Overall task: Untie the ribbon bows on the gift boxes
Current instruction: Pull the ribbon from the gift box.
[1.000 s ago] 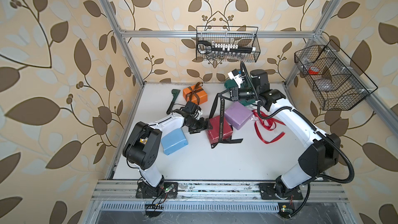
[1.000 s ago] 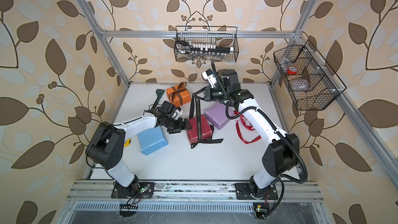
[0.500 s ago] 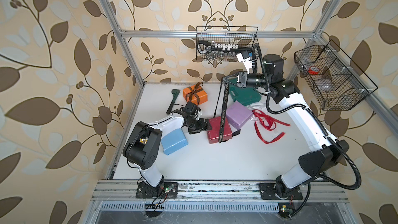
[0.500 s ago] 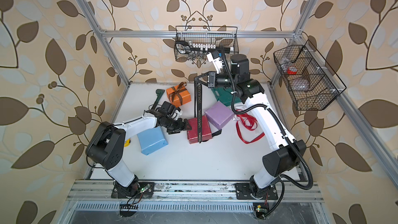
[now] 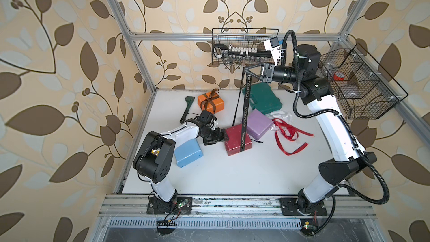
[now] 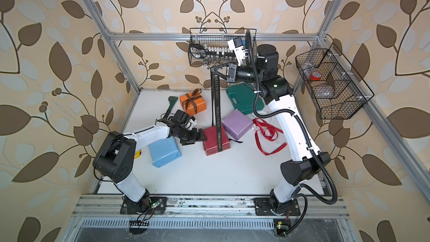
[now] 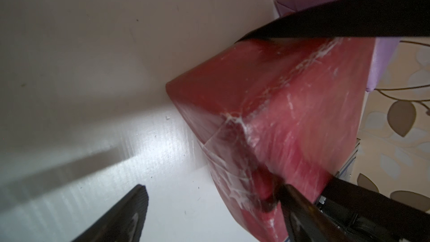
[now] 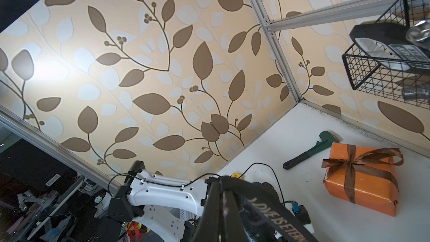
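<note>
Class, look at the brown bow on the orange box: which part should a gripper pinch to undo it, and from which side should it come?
Pinch a free tail of the brown bow, not a loop, probably the end jutting from the knot toward the green wrench. Come from above, because the bow stands proud on the top face of the orange box, which lies flat.

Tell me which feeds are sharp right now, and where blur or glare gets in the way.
Both top views: sharp and evenly lit, the black ribbon lettering reads cleanly. Left wrist: the dark red box is soft with blur, and glare washes the table. Right wrist: orange box crisp; a bright patch on the wallpaper.
</note>
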You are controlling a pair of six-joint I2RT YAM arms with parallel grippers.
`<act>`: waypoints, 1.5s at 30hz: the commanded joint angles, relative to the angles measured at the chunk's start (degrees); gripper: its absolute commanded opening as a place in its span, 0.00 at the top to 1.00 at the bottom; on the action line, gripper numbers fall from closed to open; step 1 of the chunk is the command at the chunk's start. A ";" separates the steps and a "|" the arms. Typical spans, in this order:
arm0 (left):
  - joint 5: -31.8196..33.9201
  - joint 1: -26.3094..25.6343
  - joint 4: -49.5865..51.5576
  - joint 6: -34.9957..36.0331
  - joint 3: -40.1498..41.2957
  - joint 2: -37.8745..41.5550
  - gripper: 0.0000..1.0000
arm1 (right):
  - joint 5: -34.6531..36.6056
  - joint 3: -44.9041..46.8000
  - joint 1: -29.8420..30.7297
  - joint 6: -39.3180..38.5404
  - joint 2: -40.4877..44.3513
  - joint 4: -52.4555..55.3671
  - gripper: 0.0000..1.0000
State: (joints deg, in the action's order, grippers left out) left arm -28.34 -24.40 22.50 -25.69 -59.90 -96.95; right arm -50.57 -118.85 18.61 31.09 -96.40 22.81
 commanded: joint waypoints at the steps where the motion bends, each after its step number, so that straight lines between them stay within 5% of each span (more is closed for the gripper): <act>1: -1.06 -0.21 0.79 0.29 -0.70 0.04 0.09 | 0.52 -0.72 -0.24 0.41 -0.91 -1.22 1.00; 11: 5.92 -1.03 1.87 7.63 -3.65 12.97 0.01 | 1.91 8.57 -0.29 -0.84 2.29 -2.68 1.00; 16: 7.21 -5.50 -9.76 11.48 -1.49 21.63 0.01 | 2.48 9.05 -0.25 -0.54 1.92 -2.68 1.00; 20: 14.27 -12.68 -21.31 19.30 -0.66 24.41 0.01 | 2.42 9.94 -0.24 0.94 1.51 -3.97 1.00; 29: 29.53 -14.45 -34.09 28.90 -4.77 17.75 0.01 | 1.90 11.91 -0.24 2.57 3.28 -6.00 1.00; 39: 36.15 -13.98 -38.44 30.10 -11.17 7.66 0.01 | 0.25 15.20 -0.24 4.51 5.14 -9.48 1.00; 45: 32.73 -10.20 -36.21 26.81 -16.32 3.48 0.01 | -0.23 16.41 -0.72 4.25 6.61 -9.65 1.00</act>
State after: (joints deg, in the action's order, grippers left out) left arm 4.32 -36.95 -12.05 2.76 -72.97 -93.23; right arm -49.56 -103.46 18.41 35.16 -91.98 14.76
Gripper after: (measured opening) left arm 0.990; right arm 0.050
